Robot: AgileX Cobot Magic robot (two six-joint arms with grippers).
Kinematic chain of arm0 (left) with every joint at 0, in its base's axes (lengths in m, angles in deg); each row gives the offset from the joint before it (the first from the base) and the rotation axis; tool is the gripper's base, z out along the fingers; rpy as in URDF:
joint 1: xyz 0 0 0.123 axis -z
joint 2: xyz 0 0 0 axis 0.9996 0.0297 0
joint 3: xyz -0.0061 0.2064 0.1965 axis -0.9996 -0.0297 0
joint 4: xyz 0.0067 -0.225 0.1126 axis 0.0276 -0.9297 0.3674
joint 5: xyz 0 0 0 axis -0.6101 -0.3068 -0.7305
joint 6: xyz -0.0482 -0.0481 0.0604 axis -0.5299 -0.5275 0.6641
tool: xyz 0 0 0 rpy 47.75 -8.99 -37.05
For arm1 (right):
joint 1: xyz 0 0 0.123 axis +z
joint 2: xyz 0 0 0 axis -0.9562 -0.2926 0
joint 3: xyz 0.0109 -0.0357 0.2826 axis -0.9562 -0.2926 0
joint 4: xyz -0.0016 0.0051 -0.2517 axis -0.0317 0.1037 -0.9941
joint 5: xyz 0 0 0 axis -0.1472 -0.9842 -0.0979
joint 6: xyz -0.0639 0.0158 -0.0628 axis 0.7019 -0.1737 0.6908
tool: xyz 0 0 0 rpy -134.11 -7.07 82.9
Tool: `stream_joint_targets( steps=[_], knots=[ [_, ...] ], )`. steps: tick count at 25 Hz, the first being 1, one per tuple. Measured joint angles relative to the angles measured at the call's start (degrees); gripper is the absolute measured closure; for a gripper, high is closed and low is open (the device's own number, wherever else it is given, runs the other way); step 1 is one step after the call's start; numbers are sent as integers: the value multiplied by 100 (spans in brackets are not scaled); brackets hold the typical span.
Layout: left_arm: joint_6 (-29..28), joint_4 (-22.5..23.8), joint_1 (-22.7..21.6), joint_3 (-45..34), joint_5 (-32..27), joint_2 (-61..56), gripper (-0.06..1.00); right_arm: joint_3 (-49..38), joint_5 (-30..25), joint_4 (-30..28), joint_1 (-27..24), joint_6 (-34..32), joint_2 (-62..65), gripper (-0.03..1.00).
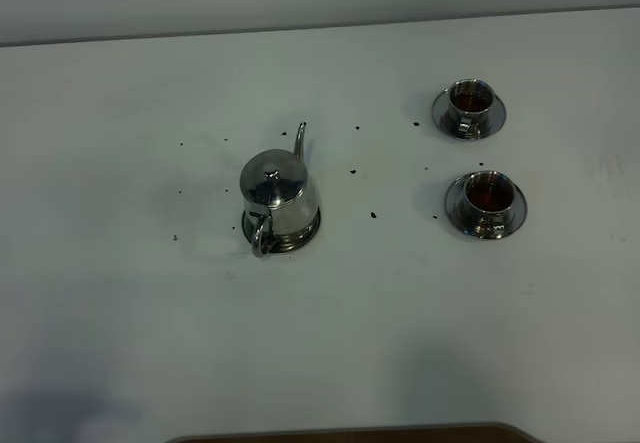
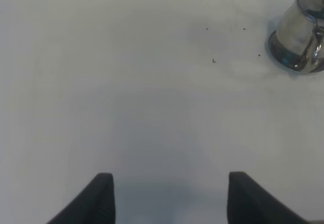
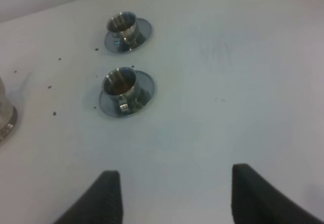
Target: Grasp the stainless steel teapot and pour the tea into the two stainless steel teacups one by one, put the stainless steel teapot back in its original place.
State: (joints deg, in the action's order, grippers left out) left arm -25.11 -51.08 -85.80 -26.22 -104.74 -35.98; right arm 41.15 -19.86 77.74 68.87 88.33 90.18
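**Two cups full, pot parked on the table**

Biggest thing first: the white table (image 1: 120, 343) fills every view, dotted with small dark specks around the pot. The stainless steel teapot (image 1: 277, 195) stands upright on its flared base (image 1: 310, 231), lid on, spout pointing toward the far edge and loop handle toward the near edge. From the left gripper (image 2: 169, 196) it sits well ahead and off to the right side, nowhere near the fingers. That gripper's jaws are spread wide with only bare table between them, holding nothing.

Right gripper (image 3: 174, 196) looks the same: both dark fingers wide apart, nothing in between. The two stainless steel teacups (image 3: 121, 82) sit ahead of it and a bit to its left, one beyond the other, each on its own saucer (image 3: 144, 90). Both cups have dark reddish tea in them.
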Motion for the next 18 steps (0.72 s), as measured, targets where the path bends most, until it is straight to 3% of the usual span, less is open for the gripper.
stream_joint_targets(
  steps=[18],
  knots=[
    [0, 0, 0, 0, 0, 0, 41, 0, 0, 0, 0, 0, 0, 49]
  ],
)
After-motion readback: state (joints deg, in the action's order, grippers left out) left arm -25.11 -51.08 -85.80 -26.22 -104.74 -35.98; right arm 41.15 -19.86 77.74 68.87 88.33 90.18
